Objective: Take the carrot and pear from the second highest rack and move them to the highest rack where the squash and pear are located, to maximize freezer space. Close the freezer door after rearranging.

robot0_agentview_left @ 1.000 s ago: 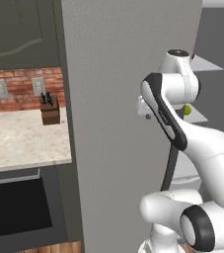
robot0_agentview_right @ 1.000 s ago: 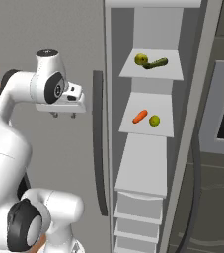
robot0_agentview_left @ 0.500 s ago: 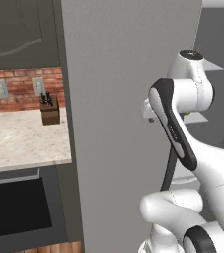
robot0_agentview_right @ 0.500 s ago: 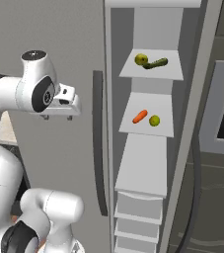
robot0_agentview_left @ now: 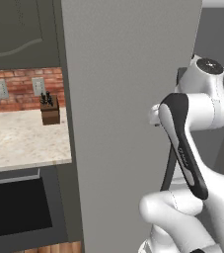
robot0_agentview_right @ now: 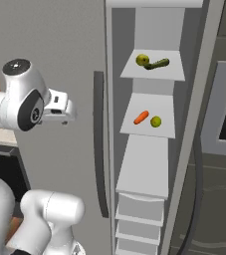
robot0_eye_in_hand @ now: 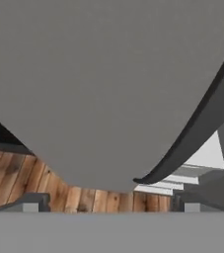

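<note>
Since a second ago the arm has swung its upper joints lower and the gripper point(robot0_agentview_right: 66, 115) has edged toward the open freezer point(robot0_agentview_right: 149, 164), ending well short of the compartment, in front of the plain grey door. Its fingers stand spread wide with nothing between them.

Inside the freezer, the carrot point(robot0_agentview_right: 141, 117) and one pear point(robot0_agentview_right: 156, 121) lie just beside each other on the second shelf down. On the highest rack point(robot0_agentview_right: 154, 72) directly above, a second pear point(robot0_agentview_right: 142, 60) touches the squash point(robot0_agentview_right: 157, 63).

Count: one carrot, one squash, two pears.

The carrot is probably light, stiff and smooth; pinching it across the middle of its tapered body looks safest. The pear is round and liable to roll, so a grip across its widest part seems best.
</note>
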